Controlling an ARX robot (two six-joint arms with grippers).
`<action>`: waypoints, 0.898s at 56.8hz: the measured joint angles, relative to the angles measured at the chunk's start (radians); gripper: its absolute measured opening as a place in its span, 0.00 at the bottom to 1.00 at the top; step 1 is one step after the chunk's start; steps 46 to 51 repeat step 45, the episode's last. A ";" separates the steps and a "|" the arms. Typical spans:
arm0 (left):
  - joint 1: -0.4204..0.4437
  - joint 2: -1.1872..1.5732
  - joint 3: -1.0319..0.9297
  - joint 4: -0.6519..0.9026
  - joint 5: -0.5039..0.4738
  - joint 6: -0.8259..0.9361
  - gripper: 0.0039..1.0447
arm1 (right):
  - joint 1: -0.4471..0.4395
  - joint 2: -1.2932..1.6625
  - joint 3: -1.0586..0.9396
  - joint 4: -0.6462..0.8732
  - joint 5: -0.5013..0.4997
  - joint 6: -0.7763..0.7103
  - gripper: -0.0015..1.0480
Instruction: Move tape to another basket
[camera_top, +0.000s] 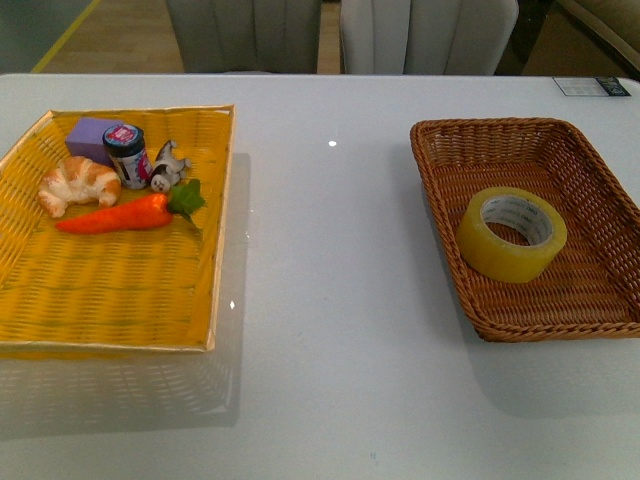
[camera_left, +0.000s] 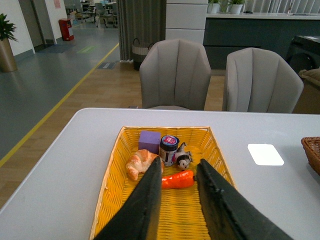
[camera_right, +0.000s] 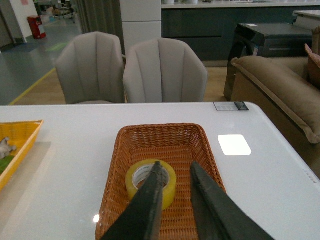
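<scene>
One white table (camera_top: 330, 300) carries two containers, with two grey chairs (camera_left: 175, 75) behind. One tape (camera_top: 511, 233) lies flat in the brown basket (camera_top: 600, 290) at 3 o'clock. The yellow tray (camera_top: 110, 290) at 9 o'clock holds five items, including one carrot (camera_top: 120, 217) and one croissant (camera_top: 78, 184). Left gripper (camera_left: 179, 170) and right gripper (camera_right: 176, 170) both hang parted, empty.

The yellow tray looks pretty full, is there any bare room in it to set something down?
Yes. The yellow tray is crowded only along its far end, where the croissant, purple block, jar, small toy and carrot cluster. The near half, from the carrot to the near rim, is bare weave.
</scene>
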 joint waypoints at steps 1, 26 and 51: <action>0.000 0.000 0.000 0.000 0.000 0.000 0.31 | 0.000 0.000 0.000 0.000 0.000 0.000 0.28; 0.000 0.000 0.000 0.000 0.000 0.002 0.92 | 0.000 0.000 0.000 0.000 0.000 0.000 0.91; 0.000 0.000 0.000 0.000 0.000 0.002 0.92 | 0.000 0.000 0.000 0.000 0.000 0.000 0.91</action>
